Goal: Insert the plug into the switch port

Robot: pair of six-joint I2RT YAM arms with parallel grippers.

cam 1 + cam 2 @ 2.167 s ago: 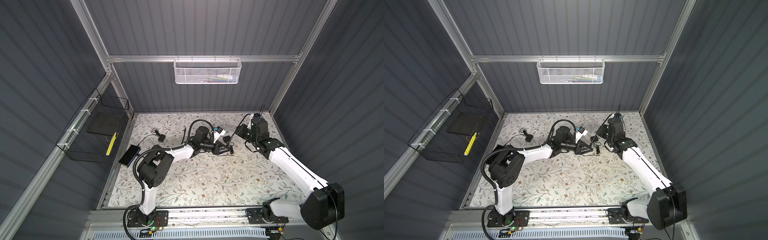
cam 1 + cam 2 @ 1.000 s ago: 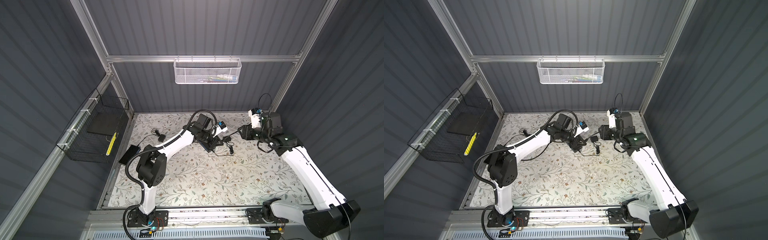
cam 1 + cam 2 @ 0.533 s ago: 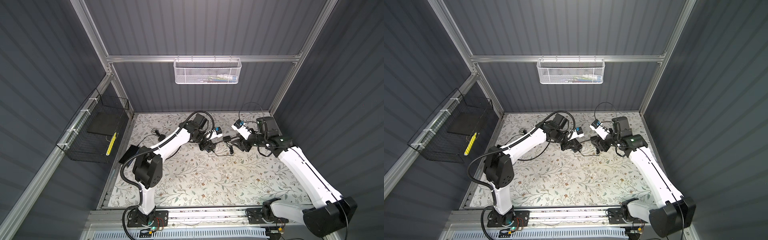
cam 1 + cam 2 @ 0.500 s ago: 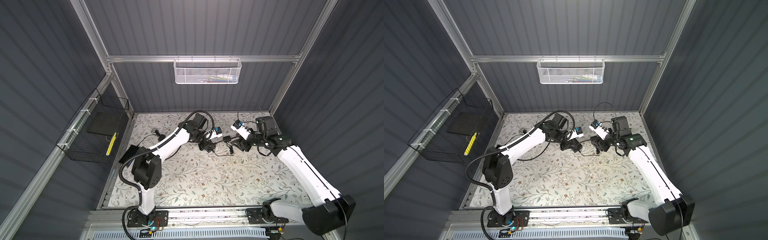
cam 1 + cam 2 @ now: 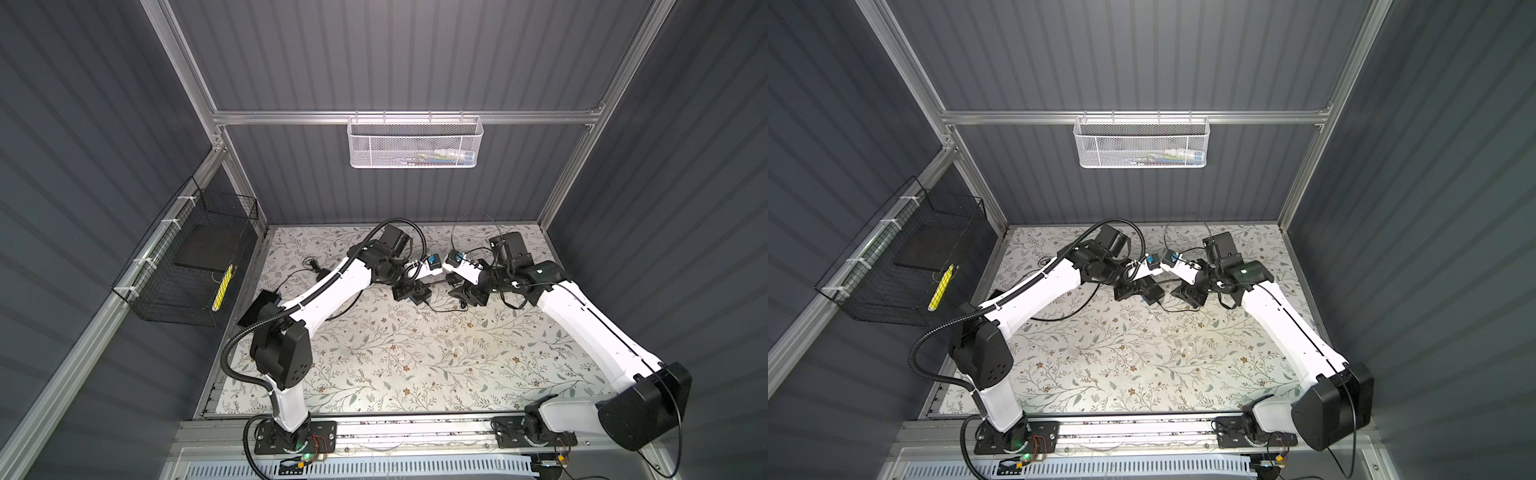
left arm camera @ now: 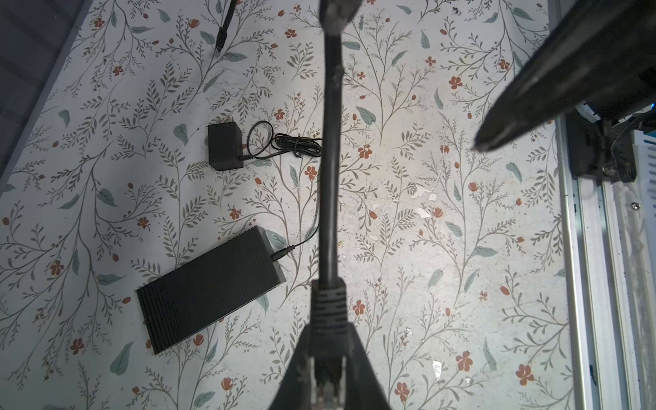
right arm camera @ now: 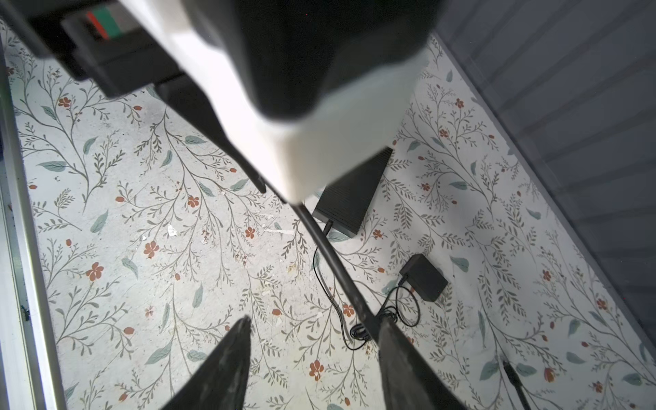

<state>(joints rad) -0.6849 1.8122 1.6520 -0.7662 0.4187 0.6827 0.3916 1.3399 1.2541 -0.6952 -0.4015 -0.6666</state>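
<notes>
Black Ethernet plug [image 6: 328, 301]: pinched by jaws of left gripper [image 6: 328, 340]; long axis laid along fingers [image 6: 365, 383], cable [image 6: 330, 142] led outward.
Right gripper [image 7: 315, 321]: jaws set wide apart.

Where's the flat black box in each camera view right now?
Both top views: box at the mat's left edge, partly behind the left arm.
Left wrist: box flat on the mat, beside the gripped cable.
Right wrist: box half hidden by the left arm.
Shared landmark: small black adapter beside it.

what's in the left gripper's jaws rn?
The plug, ribbed black boot showing, pinched in the left gripper. Its connector end sits back between the jaws, mostly covered; the contacts can't be seen.
</notes>
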